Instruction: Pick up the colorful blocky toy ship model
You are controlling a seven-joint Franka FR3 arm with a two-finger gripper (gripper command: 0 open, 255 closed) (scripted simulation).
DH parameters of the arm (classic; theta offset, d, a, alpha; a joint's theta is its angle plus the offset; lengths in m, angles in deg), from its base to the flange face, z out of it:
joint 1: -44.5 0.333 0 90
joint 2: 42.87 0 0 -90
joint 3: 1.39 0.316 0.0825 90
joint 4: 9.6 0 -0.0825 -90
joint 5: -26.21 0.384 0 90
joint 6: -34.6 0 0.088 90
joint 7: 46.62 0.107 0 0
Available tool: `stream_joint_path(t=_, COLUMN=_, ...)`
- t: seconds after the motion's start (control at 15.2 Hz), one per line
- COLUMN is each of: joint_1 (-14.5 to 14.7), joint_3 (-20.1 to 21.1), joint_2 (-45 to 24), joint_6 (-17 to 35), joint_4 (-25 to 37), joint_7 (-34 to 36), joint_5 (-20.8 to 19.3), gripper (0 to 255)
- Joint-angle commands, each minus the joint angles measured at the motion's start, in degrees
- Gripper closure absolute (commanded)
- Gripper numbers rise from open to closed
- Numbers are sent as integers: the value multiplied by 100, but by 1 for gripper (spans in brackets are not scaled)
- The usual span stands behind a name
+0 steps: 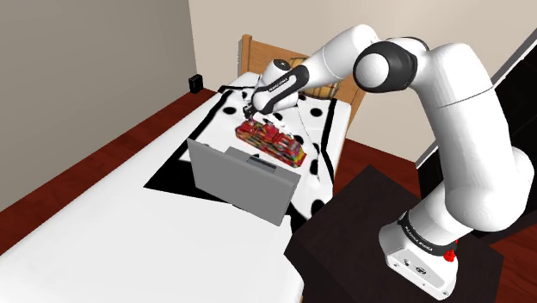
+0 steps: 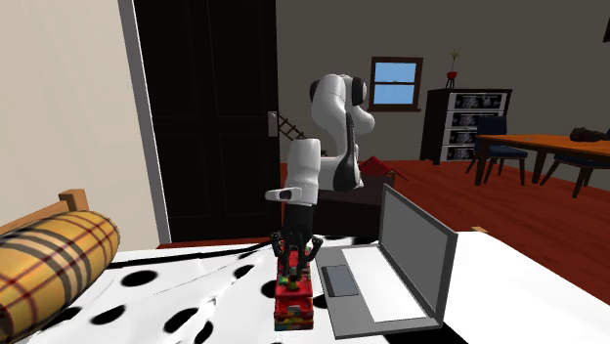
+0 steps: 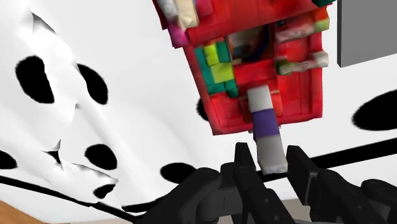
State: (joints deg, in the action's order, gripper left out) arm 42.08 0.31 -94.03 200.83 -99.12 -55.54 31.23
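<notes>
The ship [image 1: 272,143] lay on the bed's [image 1: 103,241] spotted cover [image 1: 323,129], toward the far end in the shoulder view, just beyond the open laptop [image 1: 241,182]. The gripper [image 3: 271,149] was down at the ship's far end. Its fingers [image 3: 245,167] were narrow and clasped a white-and-purple post [image 3: 266,121] sticking out of the red hull.
</notes>
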Motion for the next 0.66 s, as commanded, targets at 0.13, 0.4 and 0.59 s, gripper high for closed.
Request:
stream_joint_path(t=0.13, joint_1=13, joint_3=-16, joint_2=279, joint_6=-156, joint_4=-101, joint_7=20, joint_5=-3, gripper=255)
stream_joint_path(t=0.4, joint_1=22, joint_3=-31, joint_2=521, joint_6=-317, joint_4=-181, joint_7=38, joint_5=-8, gripper=255)
stream_joint_path(t=0.59, joint_1=24, joint_3=-35, joint_2=588, joint_6=-366, joint_4=-200, joint_7=43, joint_5=-10, gripper=255)
